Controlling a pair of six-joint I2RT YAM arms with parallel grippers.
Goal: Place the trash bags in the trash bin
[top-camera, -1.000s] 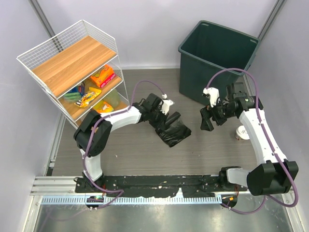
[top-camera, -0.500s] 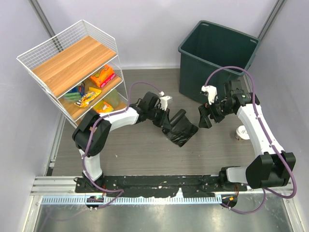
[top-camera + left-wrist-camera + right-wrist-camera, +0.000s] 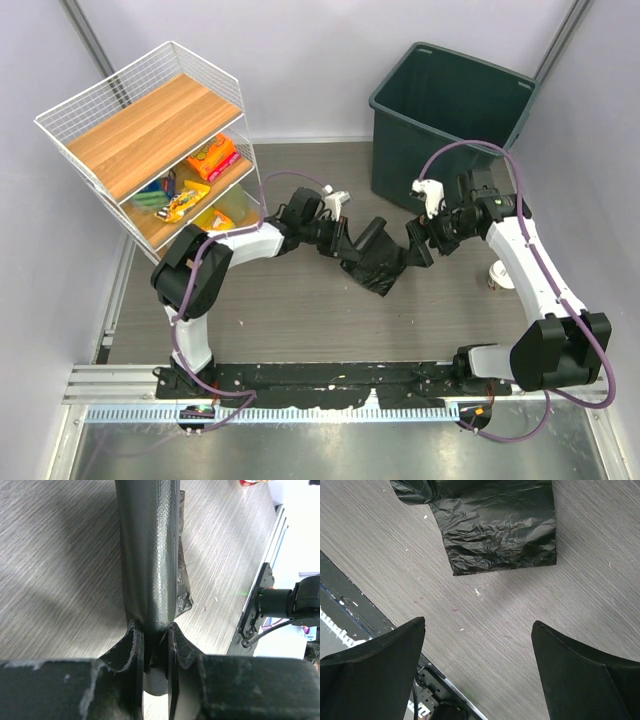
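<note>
Between the two arms, over the middle of the surface (image 3: 300, 320), the left claw (image 3: 340, 238) is clenched tight on one end of the trash bags (image 3: 378, 265). Its wrist camera shows the fingers (image 3: 134, 647) pinching the black roll (image 3: 150, 555), with a loose crinkled flap trailing off to one side. The bundle seems to hang just clear of the wood grain, judging by the shadow under it.

A second ago the bundle sat further left and the right claw (image 3: 416, 246) stood slightly apart from it. Since then the left arm has swung the bags toward the right and the right arm has edged in to meet them. Now the right claw (image 3: 479, 625) is spread wide with nothing in it, just beside the bundle's far edge, and the crumpled sheet (image 3: 495, 525) fills the top of its own view.

To me that looks like a hand-over being set up, since the bin (image 3: 430, 150) stands at the back on the right arm's side, near that arm's wrist. Nothing black is in it yet as far as I can see. Off to the left, the wire rack (image 3: 150, 140) with its snack packets (image 3: 210, 156) plays no part.
</note>
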